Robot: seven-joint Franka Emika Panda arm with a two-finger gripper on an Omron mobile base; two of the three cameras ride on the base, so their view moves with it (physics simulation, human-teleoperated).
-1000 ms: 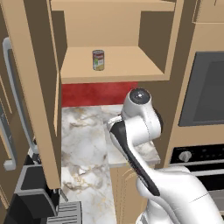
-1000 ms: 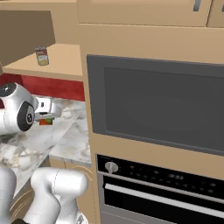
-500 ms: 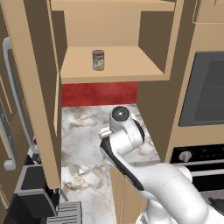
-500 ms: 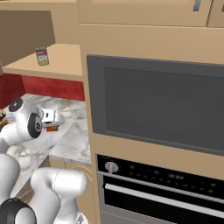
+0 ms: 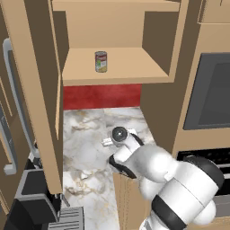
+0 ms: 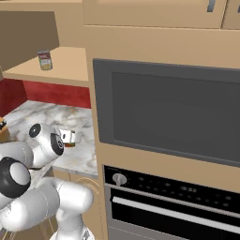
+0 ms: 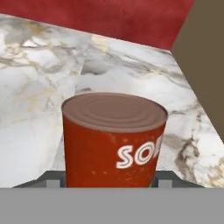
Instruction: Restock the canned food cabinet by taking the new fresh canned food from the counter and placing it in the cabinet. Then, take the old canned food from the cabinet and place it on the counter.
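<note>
New tin (image 5: 101,61) is seen placed on the cabinet (image 5: 134,67) shelf; first half judged done. Old can (image 7: 113,139) is held above the counter (image 7: 39,83), between the gripper (image 7: 105,181) fingertips.

Arm folded low, elbow bulked near the base, forearm reaching forward and down. Wrist bent; gripper (image 6: 70,138) sits low at counter height, pointing roughly level, forward. Hand view: finger tips (image 7: 52,183) barely visible at bottom edge, one each side, spread apart. Can held between them.
</note>
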